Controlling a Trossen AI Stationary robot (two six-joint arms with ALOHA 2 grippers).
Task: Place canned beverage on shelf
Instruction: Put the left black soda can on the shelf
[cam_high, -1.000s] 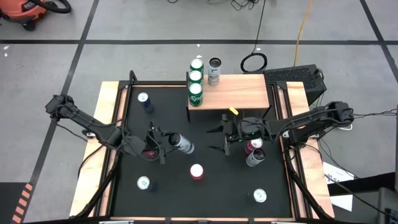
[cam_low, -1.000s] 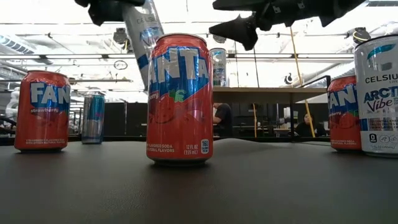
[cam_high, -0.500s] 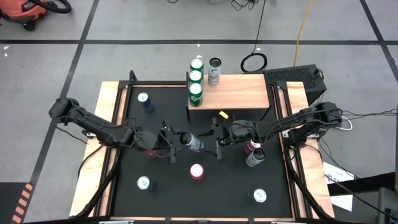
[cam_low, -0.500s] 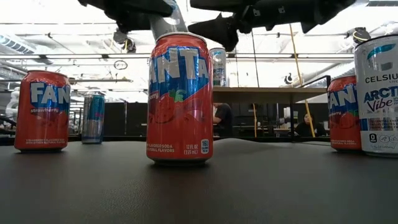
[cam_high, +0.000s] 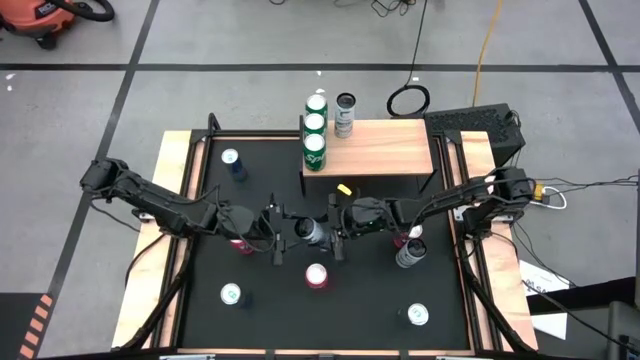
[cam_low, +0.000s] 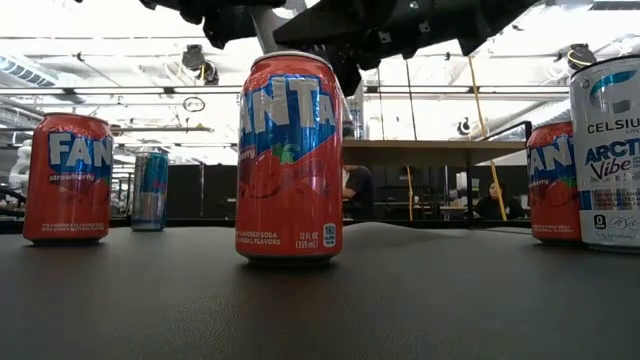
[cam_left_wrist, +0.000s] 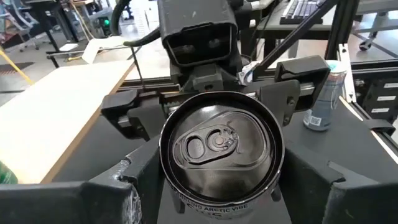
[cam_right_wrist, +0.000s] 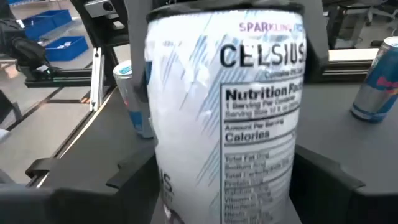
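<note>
A white Celsius can (cam_high: 308, 230) hangs above the middle of the black mat, roughly upright, its pull-tab top (cam_left_wrist: 217, 143) up. My left gripper (cam_high: 292, 232) is shut on it, reaching in from the table's left. Opposite it, my right gripper (cam_high: 330, 230) is open; its fingers (cam_right_wrist: 134, 180) stand on either side of the can (cam_right_wrist: 236, 93), and I cannot tell whether they touch it. The shelf (cam_high: 385, 150), a light-wood top on black legs, stands at the far middle with several cans along its left edge (cam_high: 314, 135). My left gripper pinches the can's side wall (cam_left_wrist: 171, 190) between its two fingers (cam_left_wrist: 124, 186), below the top rim. The fingers come nearly level from the table's left. The can is lifted clear of the mat, roughly upright with its top tipped a little toward my left wrist.
Other cans stand on the mat: a red Fanta can (cam_high: 317, 277) just nearer than the grippers, a red one (cam_high: 240, 246) under the left arm, a red can (cam_high: 405, 238) and a Celsius can (cam_high: 410, 253) at right, a blue one (cam_high: 232, 162) far left, two near the near edge.
My left gripper has carried the can toward the table's right and turned, tipping it from a slant to nearly upright. My right gripper, still open, has moved toward the table's left until its fingers flank the can.
</note>
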